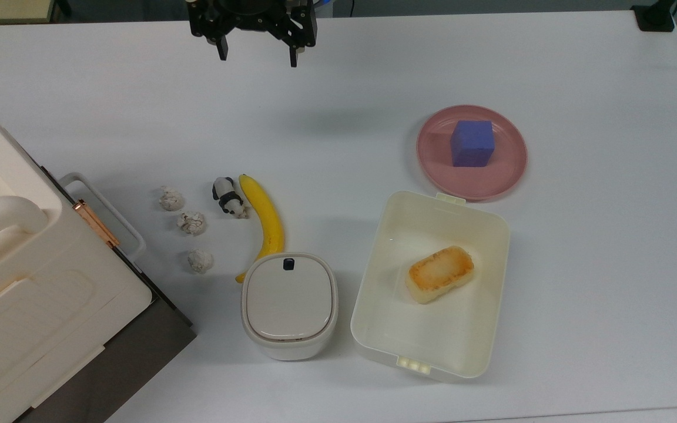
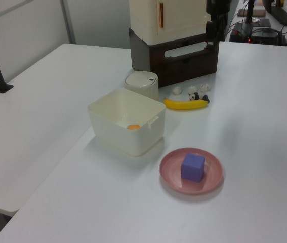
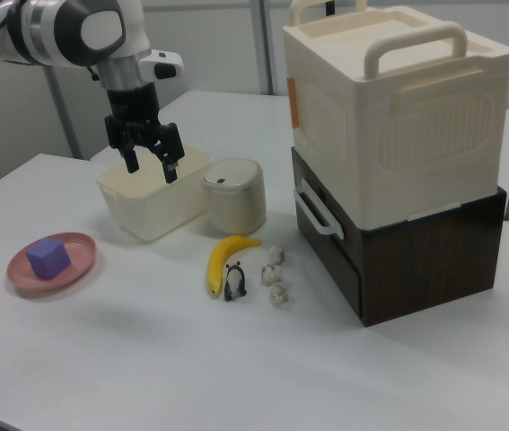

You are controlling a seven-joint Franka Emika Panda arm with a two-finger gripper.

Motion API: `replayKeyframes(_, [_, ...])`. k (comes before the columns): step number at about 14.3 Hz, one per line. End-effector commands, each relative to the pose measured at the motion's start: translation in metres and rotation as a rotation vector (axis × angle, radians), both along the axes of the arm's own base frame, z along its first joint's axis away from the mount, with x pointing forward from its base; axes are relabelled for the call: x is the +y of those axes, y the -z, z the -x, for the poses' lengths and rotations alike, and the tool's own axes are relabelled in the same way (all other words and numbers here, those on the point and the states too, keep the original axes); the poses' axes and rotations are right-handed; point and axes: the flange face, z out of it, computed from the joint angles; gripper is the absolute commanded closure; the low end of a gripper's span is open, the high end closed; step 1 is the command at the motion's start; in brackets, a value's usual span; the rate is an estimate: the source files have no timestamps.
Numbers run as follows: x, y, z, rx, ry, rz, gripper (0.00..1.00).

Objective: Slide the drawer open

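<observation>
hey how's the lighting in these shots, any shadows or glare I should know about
Top view: even overhead light, with a soft blurred shadow on the table below the tool. Left view: faint shadows beside the lunchbox and plate. Right view: mild sheen on the drawer's dark side, no harsh glare.

Arm raised, wrist pointing straight down, pincer [image 3: 150, 164] hanging in mid-air — fingers [image 1: 221, 49] spread apart

Arm [image 3: 65, 27]: white rounded shells, grey joint bands, dark round cap at wrist. Gripper [image 3: 146, 164]: black boxy body, white flange above, two short black fingers [image 3: 132, 162].
</observation>
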Motion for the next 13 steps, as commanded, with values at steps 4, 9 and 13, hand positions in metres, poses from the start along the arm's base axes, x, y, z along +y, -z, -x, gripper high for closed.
replayKeyframes(4, [0.0008, 0.0039, -0.0016, -0.007, -0.036, -0.016, 0.00])
replayKeyframes(9, [0.0024, 0.0074, -0.0027, 0.000, -0.040, -0.015, 0.00])
replayKeyframes(13, [0.0022, 0.0112, -0.0046, 0.006, -0.040, -0.012, 0.00])
